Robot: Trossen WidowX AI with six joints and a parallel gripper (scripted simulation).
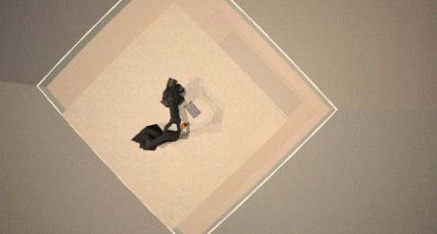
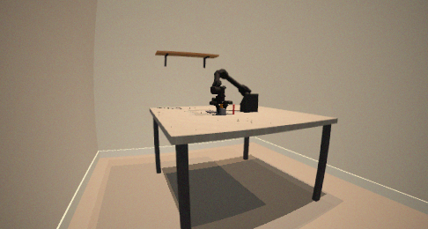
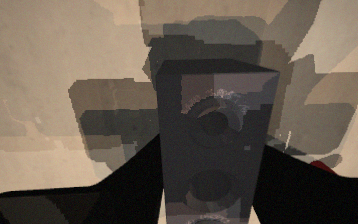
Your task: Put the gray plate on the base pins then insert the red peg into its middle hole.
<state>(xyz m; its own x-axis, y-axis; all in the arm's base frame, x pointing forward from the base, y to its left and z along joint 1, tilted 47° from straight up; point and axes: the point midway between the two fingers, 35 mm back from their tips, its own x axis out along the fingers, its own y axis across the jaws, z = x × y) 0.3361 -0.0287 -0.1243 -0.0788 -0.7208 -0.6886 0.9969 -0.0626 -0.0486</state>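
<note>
The gray plate [image 3: 215,130] [image 1: 193,109] [image 2: 222,112] has round holes along its length. In the wrist view it fills the space between my two black fingers. My gripper [image 3: 197,136] [image 2: 220,106] is shut on the plate, low over the table top. The red peg [image 3: 322,166] [image 2: 233,109] stands on the table just to one side of the gripper, apart from it. A small orange part [image 1: 183,124] shows close to the arm; I cannot tell whether it belongs to the base, and the pins are not visible.
The arm's black mount [image 1: 146,138] [image 2: 249,102] sits on the table [image 2: 264,120] behind the work spot. A wooden shelf [image 2: 187,55] hangs on the back wall, well above the arm.
</note>
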